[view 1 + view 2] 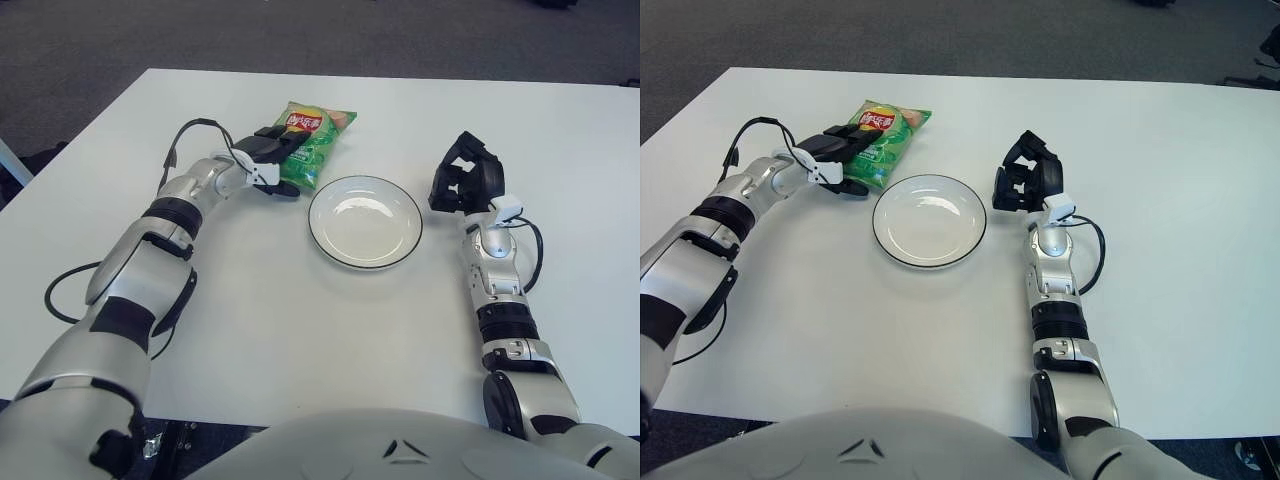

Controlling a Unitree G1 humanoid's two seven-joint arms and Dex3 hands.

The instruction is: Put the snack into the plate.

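Observation:
A green snack bag (318, 132) lies flat on the white table, just beyond and to the left of a white plate with a dark rim (414, 208). The plate holds nothing. My left hand (277, 165) is at the bag's near left edge, with its fingers (283, 139) stretched over the bag and the thumb low beside it, not closed on it. My right hand (462, 180) shows to the right of the plate, fingers loosely bent and holding nothing.
The white table (300, 330) stretches wide around the plate. Its far edge meets dark carpet (300, 35). Black cables loop off both forearms, one near the left wrist (190, 130) and one by the right forearm (535, 250).

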